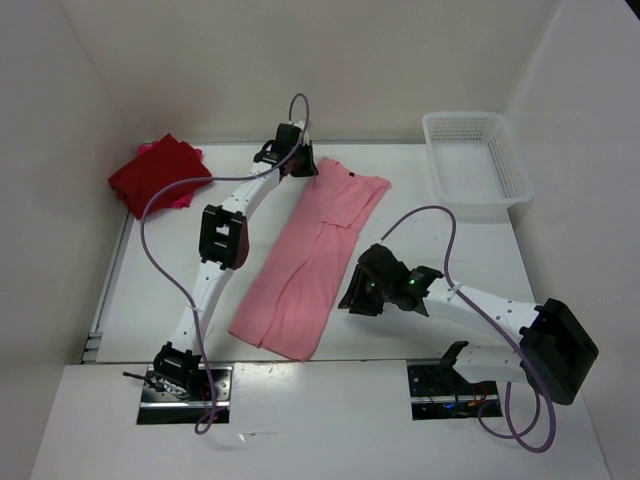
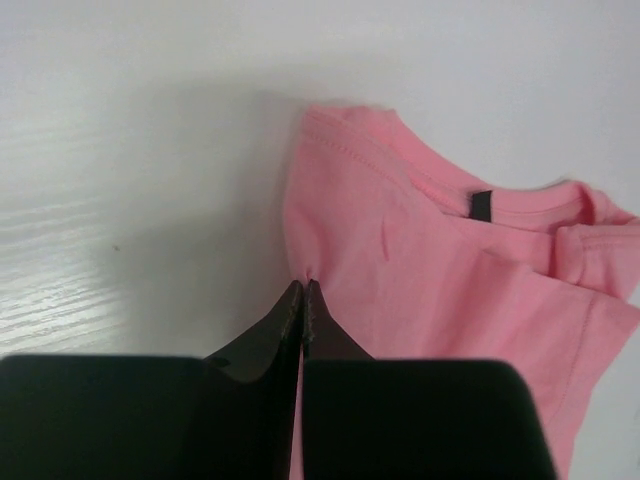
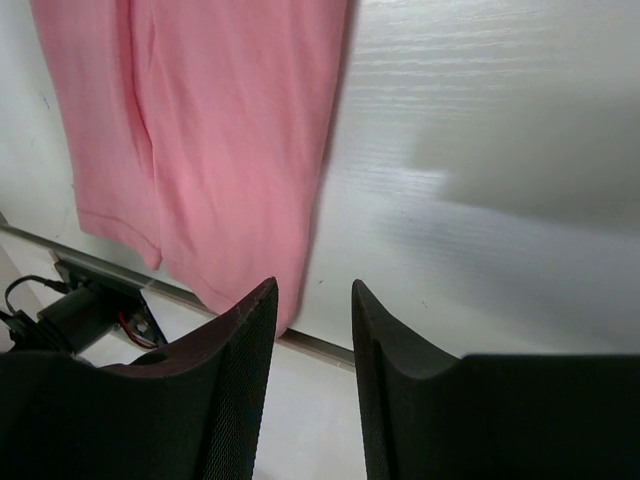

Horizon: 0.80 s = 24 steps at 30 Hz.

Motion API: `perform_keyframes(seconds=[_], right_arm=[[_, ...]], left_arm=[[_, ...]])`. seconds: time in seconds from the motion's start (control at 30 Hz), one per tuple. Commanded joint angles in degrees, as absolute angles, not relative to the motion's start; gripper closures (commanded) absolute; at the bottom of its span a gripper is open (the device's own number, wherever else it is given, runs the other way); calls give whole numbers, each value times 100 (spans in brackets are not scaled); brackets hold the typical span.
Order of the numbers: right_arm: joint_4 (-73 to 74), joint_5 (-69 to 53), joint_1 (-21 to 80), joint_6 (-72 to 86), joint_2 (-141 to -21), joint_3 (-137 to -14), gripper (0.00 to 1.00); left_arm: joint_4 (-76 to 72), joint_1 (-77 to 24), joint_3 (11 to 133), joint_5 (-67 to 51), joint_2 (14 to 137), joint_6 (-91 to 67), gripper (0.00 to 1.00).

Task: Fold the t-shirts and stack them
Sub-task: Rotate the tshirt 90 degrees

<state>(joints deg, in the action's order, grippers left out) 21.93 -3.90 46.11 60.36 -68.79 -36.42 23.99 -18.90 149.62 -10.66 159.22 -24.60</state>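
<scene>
The light pink t-shirt (image 1: 310,255) lies folded lengthwise at the centre of the table (image 1: 170,290), collar toward the far side. Only the left wrist view shows the left gripper (image 2: 302,298) closed, pinching the shirt's shoulder edge. In the right wrist view the right gripper (image 3: 312,300) has its jaws apart and empty, just beside the hem. Only the top view shows the dark red t-shirt (image 1: 155,172), folded at far left.

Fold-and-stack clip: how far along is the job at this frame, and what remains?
Done: the dark red shirt lies folded on the crimson-pink shirt at the far left. In hand: the light pink shirt lies as a long, narrow strip. The left gripper is pinched shut on its collar-end edge, and the right gripper is open and empty by the hem. Left: fold the strip short and add it to the stack.
</scene>
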Motion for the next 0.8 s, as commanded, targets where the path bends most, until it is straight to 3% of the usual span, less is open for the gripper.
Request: perform_keyframes(seconds=[0.0, 0.27, 0.37, 0.53, 0.67, 0.7, 0.77], right_arm=[[2259, -404, 4439, 5951, -6829, -3806, 59], [2128, -475, 4333, 5678, -7365, -4043, 57], [2127, -527, 4333, 5607, -7540, -4175, 54], [2049, -475, 4333, 5502, -7699, -4298, 53], [1495, -606, 4333, 5563, -7865, -4236, 53], [1425, -606, 4333, 5563, -7918, -4236, 53], [1240, -606, 4333, 5511, -7997, -4236, 50]], left_arm=[[1925, -1653, 15372, -791, 15839, -2767, 100], [1907, -836, 15372, -546, 15785, -3041, 100], [2107, -765, 15424, -354, 15785, -3234, 85], [2312, -510, 14488, -729, 14997, -3000, 27], [1155, -510, 11186, -791, 12907, -2918, 16], [1099, -510, 10092, -843, 12093, -2918, 16], [1099, -510, 9119, -1133, 11377, -3049, 16]])
